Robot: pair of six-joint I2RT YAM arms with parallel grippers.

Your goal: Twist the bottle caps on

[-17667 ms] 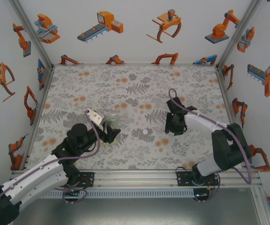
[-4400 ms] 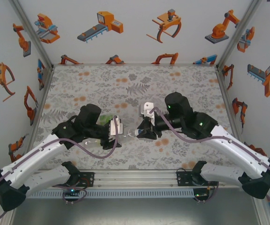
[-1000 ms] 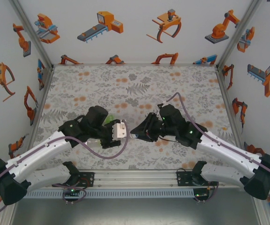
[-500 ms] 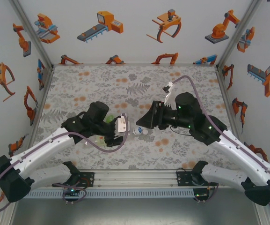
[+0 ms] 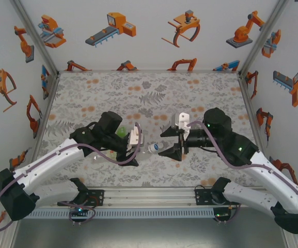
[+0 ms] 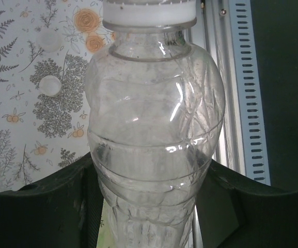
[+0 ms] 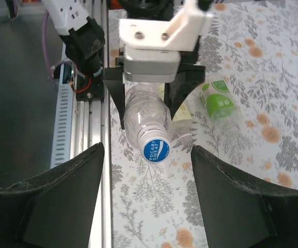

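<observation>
Left end effector (image 5: 137, 148) is clamped on the unlabelled bottle (image 6: 154, 129). The bottle's long axis points neck-first at the right end effector (image 5: 171, 144), the nearer one to the cap (image 7: 156, 150). Its fingers stand apart on either side of the cap, not touching. The threads are hidden, so cap tightness cannot be judged.

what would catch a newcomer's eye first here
The clear unlabelled bottle is clamped in the left gripper near the middle of the floral table. Its blue-printed white cap points at the right gripper, whose jaws stand open just short of it. Nearby a green-labelled bottle lies on the table.
</observation>
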